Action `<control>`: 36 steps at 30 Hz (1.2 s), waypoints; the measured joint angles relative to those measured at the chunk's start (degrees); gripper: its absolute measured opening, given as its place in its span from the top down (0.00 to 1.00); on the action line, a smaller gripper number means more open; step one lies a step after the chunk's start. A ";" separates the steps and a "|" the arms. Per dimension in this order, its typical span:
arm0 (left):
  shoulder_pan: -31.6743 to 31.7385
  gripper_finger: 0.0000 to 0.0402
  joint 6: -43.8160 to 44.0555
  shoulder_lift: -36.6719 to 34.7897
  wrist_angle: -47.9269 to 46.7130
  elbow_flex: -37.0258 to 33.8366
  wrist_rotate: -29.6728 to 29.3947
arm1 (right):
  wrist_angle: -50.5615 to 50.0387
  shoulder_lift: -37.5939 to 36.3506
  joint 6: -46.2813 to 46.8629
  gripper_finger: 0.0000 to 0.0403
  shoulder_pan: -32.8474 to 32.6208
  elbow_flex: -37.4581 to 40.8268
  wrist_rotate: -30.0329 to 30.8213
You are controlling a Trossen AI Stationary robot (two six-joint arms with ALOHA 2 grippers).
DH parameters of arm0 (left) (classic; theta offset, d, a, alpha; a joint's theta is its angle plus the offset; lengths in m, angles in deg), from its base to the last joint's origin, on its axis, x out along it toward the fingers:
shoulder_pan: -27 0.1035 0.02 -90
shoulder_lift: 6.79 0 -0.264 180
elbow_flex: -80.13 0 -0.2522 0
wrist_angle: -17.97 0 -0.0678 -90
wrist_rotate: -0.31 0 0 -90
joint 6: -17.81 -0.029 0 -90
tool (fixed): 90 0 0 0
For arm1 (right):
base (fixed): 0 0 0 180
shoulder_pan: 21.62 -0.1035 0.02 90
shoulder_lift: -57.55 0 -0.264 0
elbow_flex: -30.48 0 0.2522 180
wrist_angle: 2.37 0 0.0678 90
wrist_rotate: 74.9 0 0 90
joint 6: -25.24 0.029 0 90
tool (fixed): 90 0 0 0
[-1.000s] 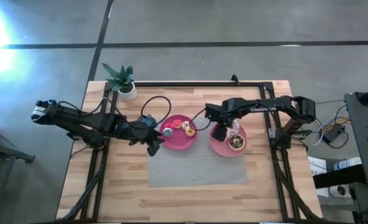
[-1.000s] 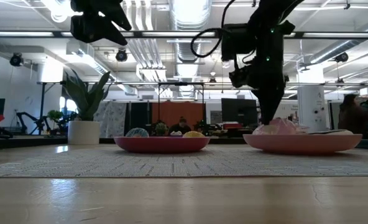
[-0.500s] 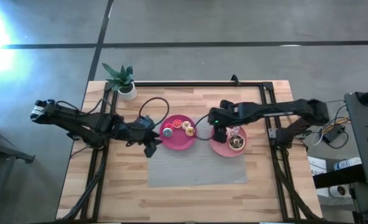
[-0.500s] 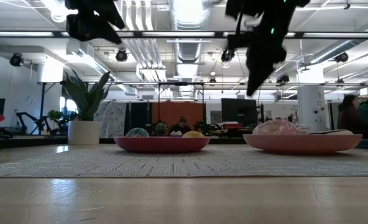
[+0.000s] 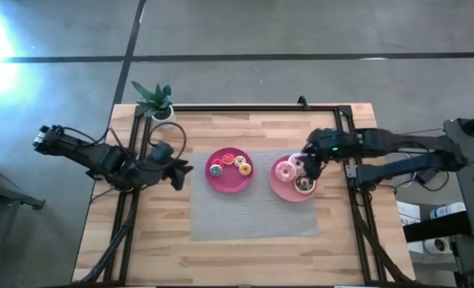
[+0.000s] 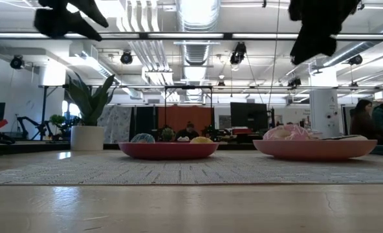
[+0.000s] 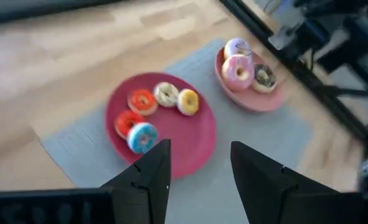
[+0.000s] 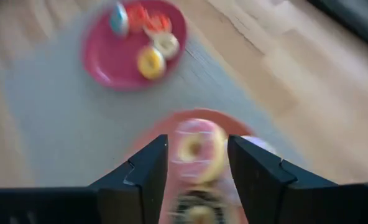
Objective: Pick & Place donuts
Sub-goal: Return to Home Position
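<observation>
Three big donuts sit bunched on the light plate: a pink one, a white one and a brown one. Five small ones, blue, red, orange, cream and yellow, lie on the red plate just beside it. The right gripper hovers over the light plate, fingers apart, empty. The left gripper hangs over bare wood left of the red plate, fingers spread, holding nothing.

Magenta plate: small donuts blue, red, orange, cream, yellow. Light pink plate: large donuts pink, white, dark brown. Grey mat, pale wood table.
</observation>
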 joint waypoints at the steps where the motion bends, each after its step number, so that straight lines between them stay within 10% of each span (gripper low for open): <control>1: -0.80 0.65 1.94 -0.31 1.03 -0.93 -0.11 | 0.21 -1.63 5.10 0.61 0.00 0.05 -0.47; 8: 0.03 0.65 -25.02 -0.65 37.06 -13.02 15.17 | 14.40 -10.70 0.25 0.62 -2.83 4.39 -8.73; 12: 4.63 0.65 -30.52 -1.03 61.53 -24.06 33.74 | 26.06 -13.98 -0.42 0.62 -2.93 12.30 -13.26; 15: 8.07 0.65 -30.40 -3.59 69.13 -30.11 35.55 | 32.75 -16.01 3.33 0.62 -2.99 19.13 -16.05; 36: 17.54 0.65 -30.05 -37.99 56.91 -50.94 38.55 | 44.21 -22.46 14.60 0.62 -2.99 36.54 -12.54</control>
